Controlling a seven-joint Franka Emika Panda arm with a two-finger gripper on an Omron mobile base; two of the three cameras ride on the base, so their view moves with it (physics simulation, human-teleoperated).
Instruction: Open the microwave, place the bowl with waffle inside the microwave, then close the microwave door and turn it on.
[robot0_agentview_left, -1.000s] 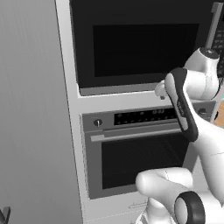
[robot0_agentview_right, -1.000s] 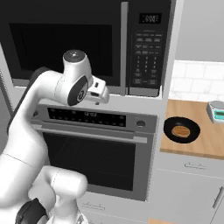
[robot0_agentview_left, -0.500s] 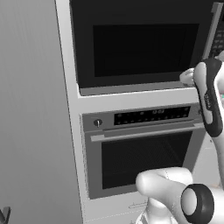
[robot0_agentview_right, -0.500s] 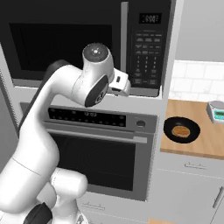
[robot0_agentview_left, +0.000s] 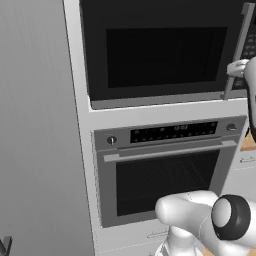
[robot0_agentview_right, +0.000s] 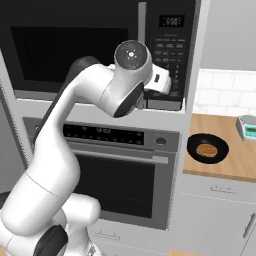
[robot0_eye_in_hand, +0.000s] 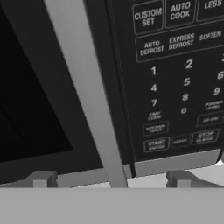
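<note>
The microwave (robot0_agentview_left: 165, 50) is built into the tall cabinet column, high up, directly above the oven (robot0_agentview_right: 120, 175). Its door (robot0_agentview_right: 75, 50) is shut, the dark window flat in its frame, and the black keypad strip (robot0_eye_in_hand: 175, 74) runs down the right side. The oven below has a horizontal bar handle (robot0_agentview_left: 170, 150) and a knob (robot0_agentview_right: 161, 141) at the right end of its control panel.

To the right of the cabinet column a wooden tabletop (robot0_agentview_right: 235, 160) carries the black bowl (robot0_agentview_right: 207, 149) with the waffle (robot0_agentview_right: 206, 149) lying in it. The bowl sits near the left end of the tabletop, just beside the oven, lower than the microwave. A small scale-like device (robot0_agentview_right: 246, 127) stands farther right, against the tiled wall.

My arm (robot0_agentview_right: 70, 145) rises and bends toward the microwave's lower right corner. My hand (robot0_eye_in_hand: 110, 180) is up against the front of the microwave, near the bottom of the tall grey vertical handle (robot0_eye_in_hand: 85, 92). In the hand view the handle runs down between my two fingertips (robot0_eye_in_hand: 43, 179), which stand apart on either side of it, not closed on it. Neither fingertip touches the bar.
</note>
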